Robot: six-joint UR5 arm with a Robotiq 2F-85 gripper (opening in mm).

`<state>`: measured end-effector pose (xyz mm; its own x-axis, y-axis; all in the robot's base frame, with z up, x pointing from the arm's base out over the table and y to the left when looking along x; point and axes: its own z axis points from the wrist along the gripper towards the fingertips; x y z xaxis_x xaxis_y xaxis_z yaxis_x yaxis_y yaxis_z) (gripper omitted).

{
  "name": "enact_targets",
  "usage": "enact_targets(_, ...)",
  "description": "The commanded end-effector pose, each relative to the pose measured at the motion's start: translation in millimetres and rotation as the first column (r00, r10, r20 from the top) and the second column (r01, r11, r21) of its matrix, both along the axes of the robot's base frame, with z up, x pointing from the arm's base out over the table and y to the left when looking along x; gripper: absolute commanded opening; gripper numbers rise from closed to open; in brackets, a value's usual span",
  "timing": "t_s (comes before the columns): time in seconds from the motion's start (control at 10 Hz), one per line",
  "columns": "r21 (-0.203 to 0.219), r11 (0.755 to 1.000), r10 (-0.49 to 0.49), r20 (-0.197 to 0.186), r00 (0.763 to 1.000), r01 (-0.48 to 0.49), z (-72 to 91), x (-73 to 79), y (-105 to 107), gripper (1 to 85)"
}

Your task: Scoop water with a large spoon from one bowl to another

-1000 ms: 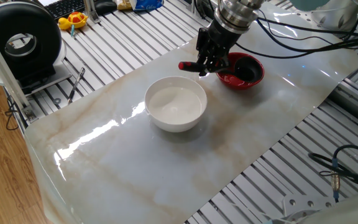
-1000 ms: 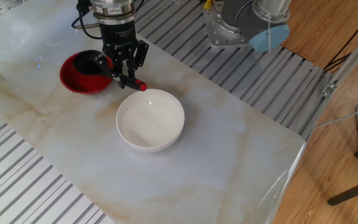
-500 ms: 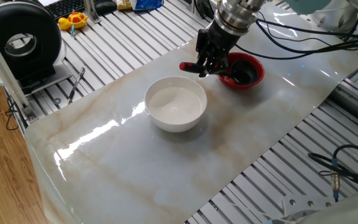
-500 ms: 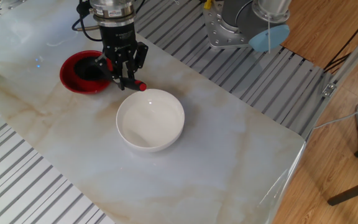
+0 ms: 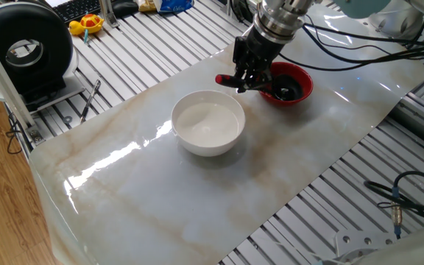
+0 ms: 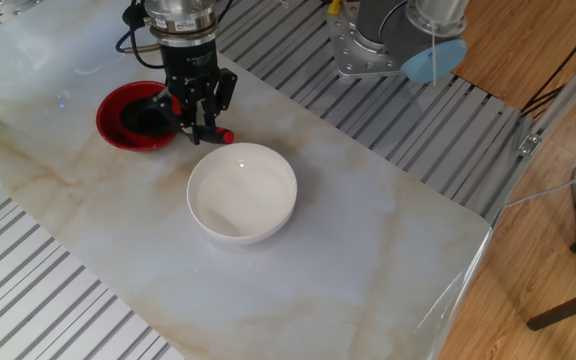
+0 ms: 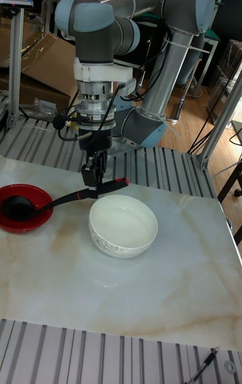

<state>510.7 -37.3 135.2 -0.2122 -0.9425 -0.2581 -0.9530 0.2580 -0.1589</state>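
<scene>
- Now, far left in the tall fixed view, the red bowl [image 7: 25,208] sits on the marble surface [image 7: 121,290], with the black scoop of the large spoon [image 7: 64,200] resting inside it.
- Next along, the gripper [image 7: 96,185] hangs at a slight tilt, jaws clamped narrow on the spoon's handle near its red tip, which juts toward the white bowl [image 7: 124,227].
- Right of that, the white bowl stands just beside the red one, apart, its water [image 5: 207,125] barely showing.

Grey arm [image 7: 168,27] with pale blue joint caps, black claw [image 7: 95,179], black cables.
</scene>
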Motion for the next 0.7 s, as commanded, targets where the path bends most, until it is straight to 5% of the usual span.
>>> enact_targets(0.0,-0.003,1.000,-0.003,0.009,1.000,0.003,0.0,0.8,-4.3,1.3)
enact_targets(0.1,-0.002,1.000,-0.007,0.010,1.000,0.007,0.1,1.0,-4.5,2.0)
enact_targets(0.3,0.008,1.000,-0.009,0.005,1.000,0.009,0.6,-0.1,-1.9,36.0)
enact_targets(0.6,0.011,1.000,-0.012,0.004,1.000,0.012,1.0,0.6,-0.7,36.7)
